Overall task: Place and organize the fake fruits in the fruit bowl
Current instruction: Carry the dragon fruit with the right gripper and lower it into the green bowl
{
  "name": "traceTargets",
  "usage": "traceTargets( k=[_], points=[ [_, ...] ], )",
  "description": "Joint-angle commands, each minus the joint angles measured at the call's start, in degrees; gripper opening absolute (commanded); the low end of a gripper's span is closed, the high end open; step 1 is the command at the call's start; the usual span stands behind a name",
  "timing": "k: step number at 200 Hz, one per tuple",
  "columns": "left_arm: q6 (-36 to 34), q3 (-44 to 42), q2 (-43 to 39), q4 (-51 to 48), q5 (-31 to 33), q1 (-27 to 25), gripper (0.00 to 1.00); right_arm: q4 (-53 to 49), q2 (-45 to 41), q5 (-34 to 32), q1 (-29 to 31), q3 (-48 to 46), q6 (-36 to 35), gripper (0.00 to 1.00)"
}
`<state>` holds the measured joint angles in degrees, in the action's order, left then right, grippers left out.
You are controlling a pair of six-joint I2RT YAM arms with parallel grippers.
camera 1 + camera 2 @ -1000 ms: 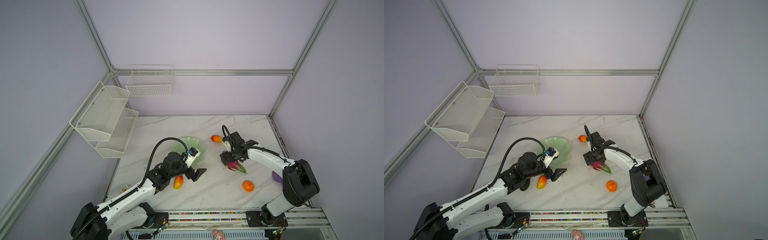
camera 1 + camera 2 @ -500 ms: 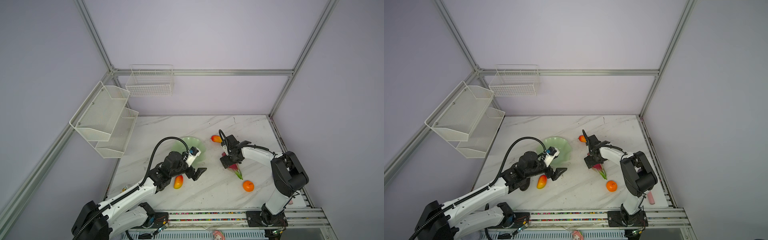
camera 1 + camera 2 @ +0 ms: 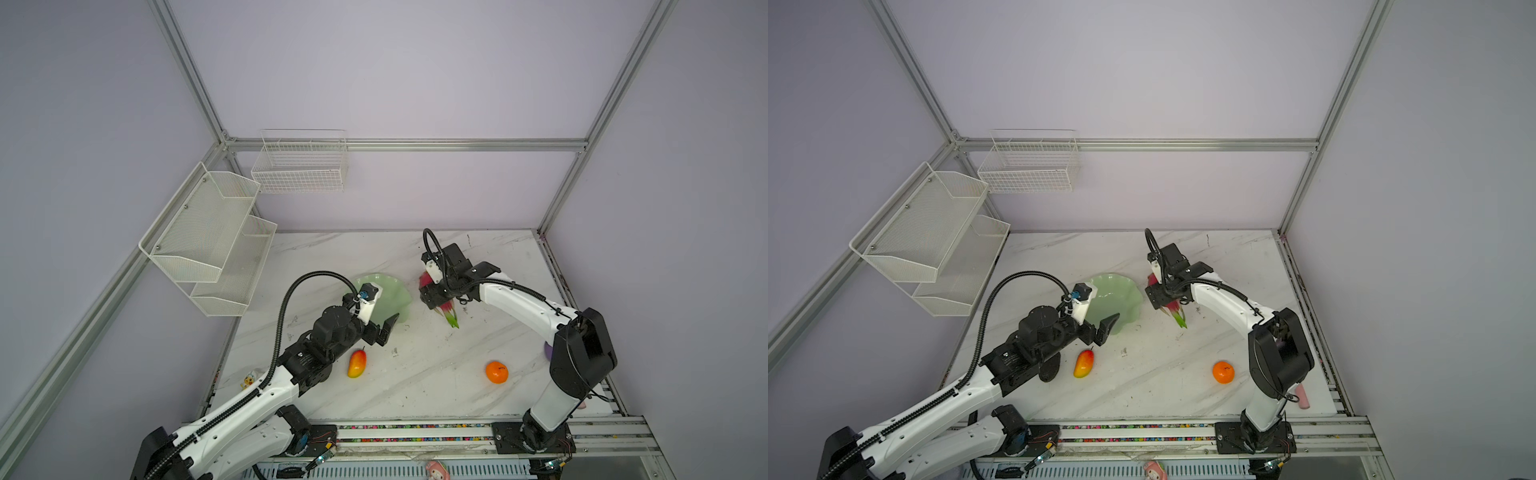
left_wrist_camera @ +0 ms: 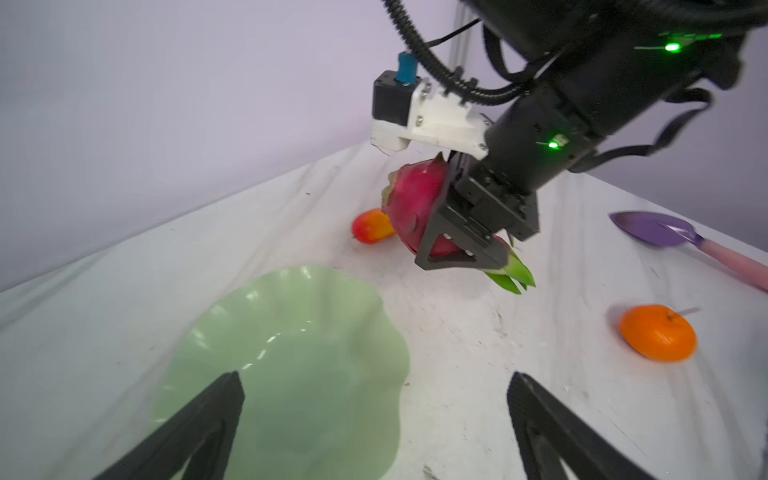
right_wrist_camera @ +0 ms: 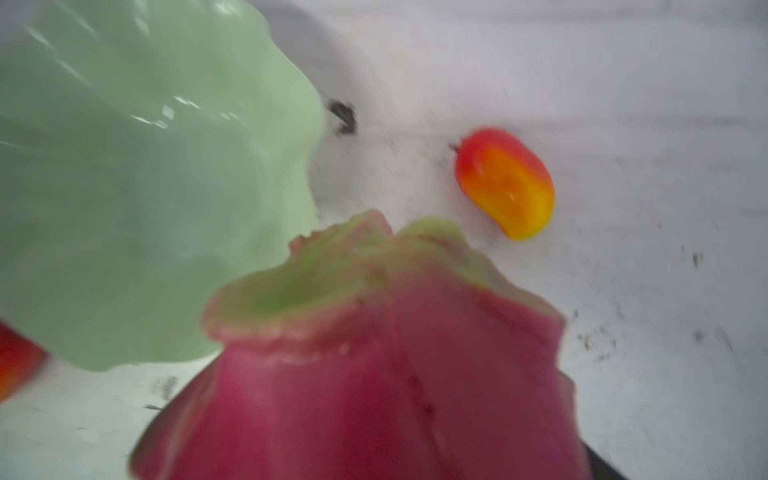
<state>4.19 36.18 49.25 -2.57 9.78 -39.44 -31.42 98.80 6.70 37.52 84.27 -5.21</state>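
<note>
My right gripper (image 4: 461,245) is shut on the magenta dragon fruit (image 4: 415,199), holding it tilted, green tips down, just right of the mint-green fruit bowl (image 3: 395,295). The fruit fills the lower middle of the right wrist view (image 5: 374,374) and hides the fingers there. One mango (image 4: 372,226) lies on the table behind the dragon fruit. Another mango (image 3: 356,363) lies beside my left arm. The tangerine (image 3: 496,372) sits at the front right. My left gripper (image 4: 374,380) is open and empty over the bowl's near rim (image 4: 374,316).
A purple shovel with a pink handle (image 4: 656,232) lies at the right, beyond the tangerine. White wire baskets (image 3: 216,245) hang on the left and back walls. A dark rounded shape (image 3: 1049,369) shows under my left arm.
The right gripper has closed on the dragon fruit and carried it from the table toward the bowl's right side. The left arm has risen a little and turned.
</note>
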Motion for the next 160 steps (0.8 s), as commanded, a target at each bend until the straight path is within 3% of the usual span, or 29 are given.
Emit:
traceTargets(
  k=[1,43,76,160],
  points=[
    [4.4,6.39,-1.7,-7.76,9.95,2.7,1.0,4.43,5.24,10.14,4.38,9.28,-0.08,0.59],
    [11.03,11.25,-7.41,-22.44,11.49,4.91,1.0,-6.48,22.69,11.41,7.78,30.54,-0.63,0.59],
    [12.4,12.33,-11.05,-31.71,11.33,6.85,1.0,-14.75,29.96,11.29,8.01,38.58,-1.04,0.59],
    [12.17,7.98,-11.51,-28.88,11.13,7.45,1.0,-22.37,38.51,9.77,8.27,49.57,-1.42,0.62]
  ],
)
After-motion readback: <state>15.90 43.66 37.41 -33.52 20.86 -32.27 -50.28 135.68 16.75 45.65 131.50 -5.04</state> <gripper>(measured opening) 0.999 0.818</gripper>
